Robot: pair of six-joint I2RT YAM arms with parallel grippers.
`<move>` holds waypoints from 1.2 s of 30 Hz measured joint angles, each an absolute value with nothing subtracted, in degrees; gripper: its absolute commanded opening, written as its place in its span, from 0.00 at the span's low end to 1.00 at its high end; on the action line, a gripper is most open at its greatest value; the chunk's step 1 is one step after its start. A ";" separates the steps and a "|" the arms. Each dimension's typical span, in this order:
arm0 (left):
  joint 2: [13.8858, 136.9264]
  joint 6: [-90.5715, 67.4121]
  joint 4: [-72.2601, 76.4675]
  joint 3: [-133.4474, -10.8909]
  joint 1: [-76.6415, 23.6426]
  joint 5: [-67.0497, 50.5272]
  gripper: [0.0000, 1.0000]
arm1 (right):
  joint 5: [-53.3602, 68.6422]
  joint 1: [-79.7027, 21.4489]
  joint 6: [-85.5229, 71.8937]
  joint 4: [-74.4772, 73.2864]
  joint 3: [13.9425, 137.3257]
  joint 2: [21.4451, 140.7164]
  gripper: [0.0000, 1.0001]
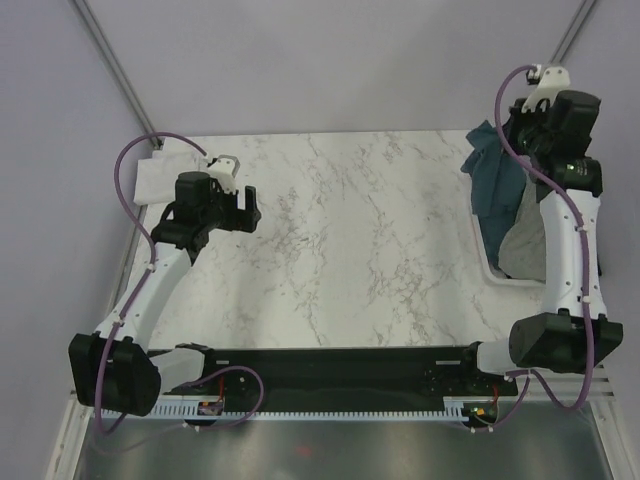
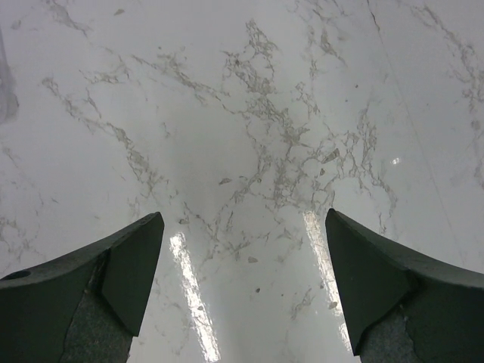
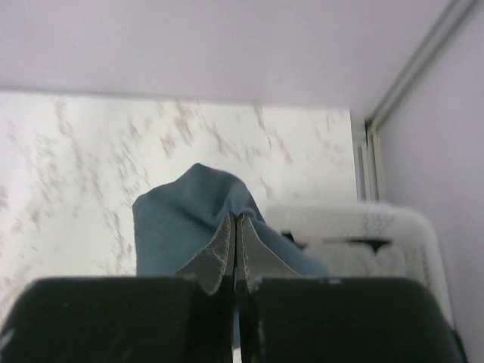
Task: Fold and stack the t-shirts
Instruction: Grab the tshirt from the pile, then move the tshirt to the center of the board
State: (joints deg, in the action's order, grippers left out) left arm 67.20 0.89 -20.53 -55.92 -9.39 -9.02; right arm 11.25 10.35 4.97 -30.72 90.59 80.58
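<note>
My right gripper [image 3: 236,219] is shut on a fold of the dark slate-blue t-shirt [image 3: 174,219], which bunches up around the fingertips. In the top view this gripper [image 1: 520,130] is high at the far right, and the blue t-shirt [image 1: 495,185] hangs from it over the basket. A light grey t-shirt [image 1: 525,235] lies in the basket under it. A white t-shirt [image 1: 150,180] lies flat at the table's far left corner. My left gripper [image 1: 245,208] hovers beside it over bare marble, and its jaws [image 2: 243,227] are open and hold nothing.
The white slatted basket [image 1: 500,275] stands at the table's right edge, and its rim [image 3: 340,219] shows just beyond the right fingers. Grey walls and a metal post close the far side. Both arm bases sit on the black rail at the near edge.
</note>
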 measured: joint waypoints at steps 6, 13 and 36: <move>67.72 0.43 -20.78 -55.90 -9.39 -9.63 0.94 | 22.90 10.07 2.02 -34.87 113.10 81.19 0.00; 62.48 0.23 -18.02 -52.99 -9.34 -11.11 0.93 | 36.45 9.58 -5.58 -32.14 120.36 79.11 0.00; 68.60 -0.67 -17.65 -52.36 -8.97 -27.11 0.87 | 35.90 7.92 9.43 -32.29 64.64 72.40 0.62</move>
